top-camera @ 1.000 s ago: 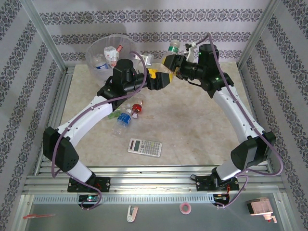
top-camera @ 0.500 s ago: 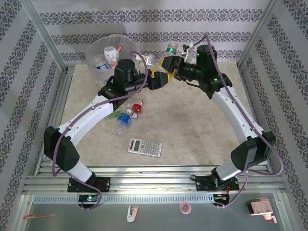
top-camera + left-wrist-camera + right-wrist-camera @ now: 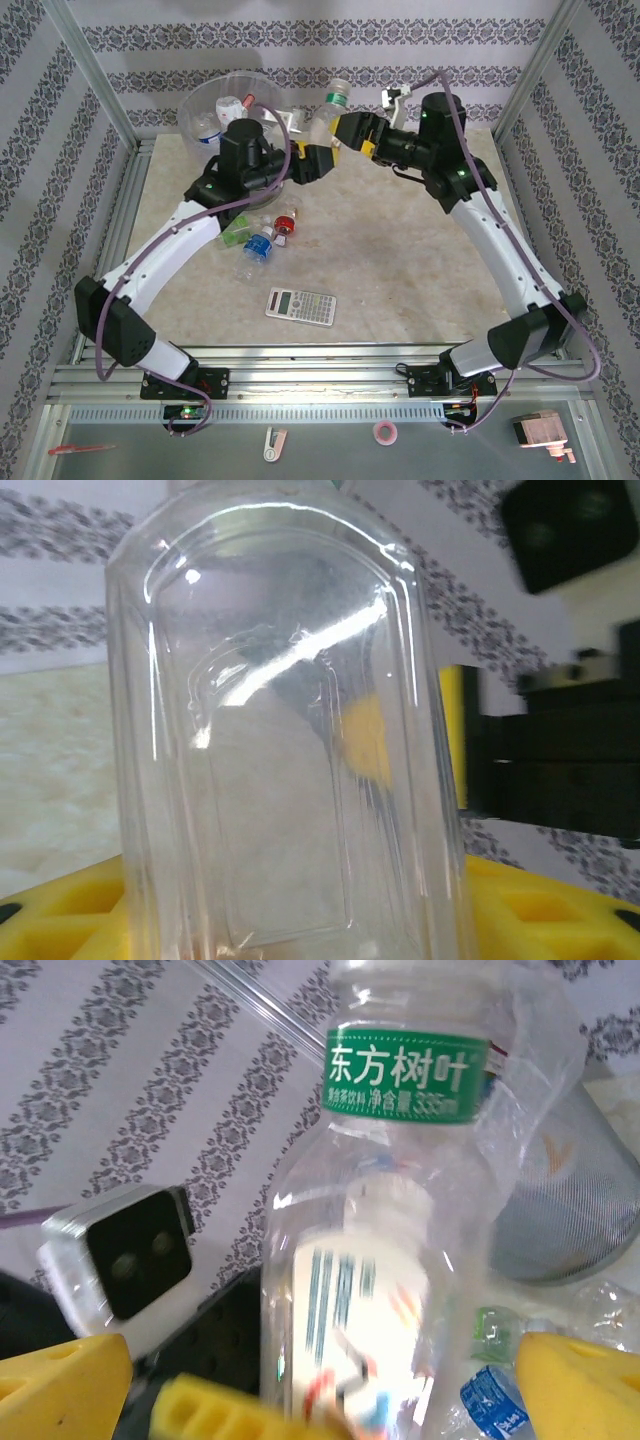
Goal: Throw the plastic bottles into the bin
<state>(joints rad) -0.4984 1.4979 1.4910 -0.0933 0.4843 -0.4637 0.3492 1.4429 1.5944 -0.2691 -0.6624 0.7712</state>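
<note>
Jaws of the left gripper [image 3: 318, 150] are closed on the lower body of a clear plastic bottle with a green neck label [image 3: 330, 108]; we see its yellow fingers [image 3: 60, 910] against both sides. This bottle is in the air over the far edge of the bench [image 3: 400, 260], just right of the round grey translucent bin [image 3: 196, 100] in the far left corner. The right gripper [image 3: 347, 133] has its jaws wide open around the same bottle, without touching it. Several small bottles [image 3: 262, 243] lie left of the bench centre, and a flat grey calculator [image 3: 300, 304] lies closer to the near edge. Some more bottles [image 3: 232, 108] are inside the bin.
</note>
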